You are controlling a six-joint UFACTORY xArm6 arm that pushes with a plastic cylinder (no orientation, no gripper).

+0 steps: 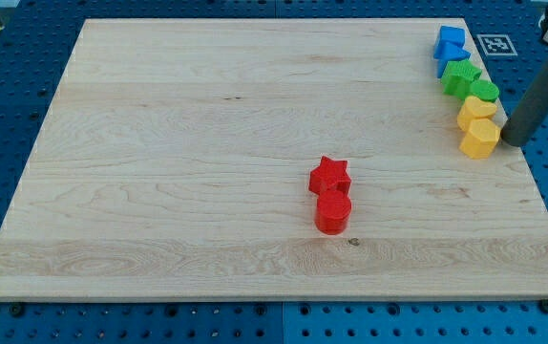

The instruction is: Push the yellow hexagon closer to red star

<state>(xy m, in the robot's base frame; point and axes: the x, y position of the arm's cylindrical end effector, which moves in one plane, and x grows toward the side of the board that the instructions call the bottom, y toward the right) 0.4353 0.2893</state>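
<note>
The yellow hexagon [480, 138] lies near the board's right edge, at the lower end of a column of blocks. The red star [329, 176] sits near the board's middle, well to the view's left of the hexagon, with a red cylinder [333, 212] touching it just below. My tip [514, 143] stands just to the right of the yellow hexagon, very close to it or touching it.
Above the hexagon the column holds another yellow block [475, 109], a green block [483, 92], a second green block [461, 75] and two blue blocks [451, 40] [447, 61]. The wooden board [207, 143] rests on a blue pegboard table; a marker tag [493, 44] lies beyond the top right corner.
</note>
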